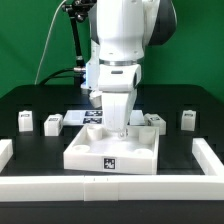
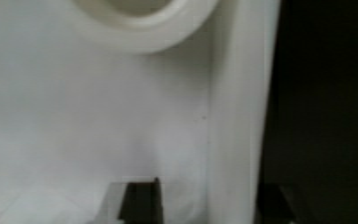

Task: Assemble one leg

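So, exterior view, arm: a white arm comes straight down in the middle of the black table (image 1: 30, 98).
Gripper: the gripper (image 1: 118, 126) is low on the rear part of the tabletop (image 1: 88, 150), touching it or just above; I cannot tell which.
Fingers: they are hidden by the wrist from this side, so I cannot tell whether they are spread or clamped on anything.
Tabletop: a large white square piece lying flat, with a tag on its front wall.
Leg: one small tagged leg (image 1: 26, 121) stands upright on the table at the exterior view's left, another leg (image 1: 53, 123) just beside it, and two more legs (image 1: 187, 119) at the exterior view's right, all well apart from the gripper.
Marker board: the marker board (image 1: 86, 117) lies flat behind the tabletop.
Rails: long white rails (image 1: 60, 186) border the front and sides.
Wrist view, surface: the white tabletop (image 2: 69, 120) fills the frame, blurred and very close, with a round socket (image 2: 149, 15) in it.
Fingertips: the dark fingertips (image 2: 140, 205) show with white between them; their grip is unclear.
Table: a dark strip of the table (image 2: 332, 100) shows alongside.
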`<state>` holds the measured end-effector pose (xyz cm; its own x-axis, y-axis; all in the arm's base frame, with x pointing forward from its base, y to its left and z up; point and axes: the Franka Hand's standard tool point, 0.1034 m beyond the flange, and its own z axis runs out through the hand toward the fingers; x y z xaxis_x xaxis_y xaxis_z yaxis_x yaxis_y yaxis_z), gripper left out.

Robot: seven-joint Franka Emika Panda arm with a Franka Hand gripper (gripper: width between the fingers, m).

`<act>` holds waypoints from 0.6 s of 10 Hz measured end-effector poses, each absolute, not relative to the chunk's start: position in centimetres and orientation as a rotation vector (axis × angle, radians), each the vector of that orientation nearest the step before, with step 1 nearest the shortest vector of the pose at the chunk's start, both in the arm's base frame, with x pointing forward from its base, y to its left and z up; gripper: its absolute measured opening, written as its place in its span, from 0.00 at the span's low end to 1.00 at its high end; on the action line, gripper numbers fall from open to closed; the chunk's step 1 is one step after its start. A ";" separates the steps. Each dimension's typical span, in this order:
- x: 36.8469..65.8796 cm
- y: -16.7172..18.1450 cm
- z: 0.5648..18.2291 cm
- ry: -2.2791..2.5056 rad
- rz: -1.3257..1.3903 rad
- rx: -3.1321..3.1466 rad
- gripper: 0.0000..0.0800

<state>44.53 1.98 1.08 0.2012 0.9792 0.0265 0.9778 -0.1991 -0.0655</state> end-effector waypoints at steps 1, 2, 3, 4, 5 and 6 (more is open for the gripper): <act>44.5 2.0 1.1 -1.944 0.032 -2.381 0.18; 44.7 2.0 1.2 -1.945 0.026 -2.384 0.08; 44.7 2.0 1.2 -1.946 0.023 -2.386 0.08; 44.7 2.0 1.2 -1.946 0.022 -2.386 0.08; 44.7 2.0 1.2 -1.946 0.021 -2.386 0.08; 44.8 2.0 1.2 -1.947 0.020 -2.387 0.08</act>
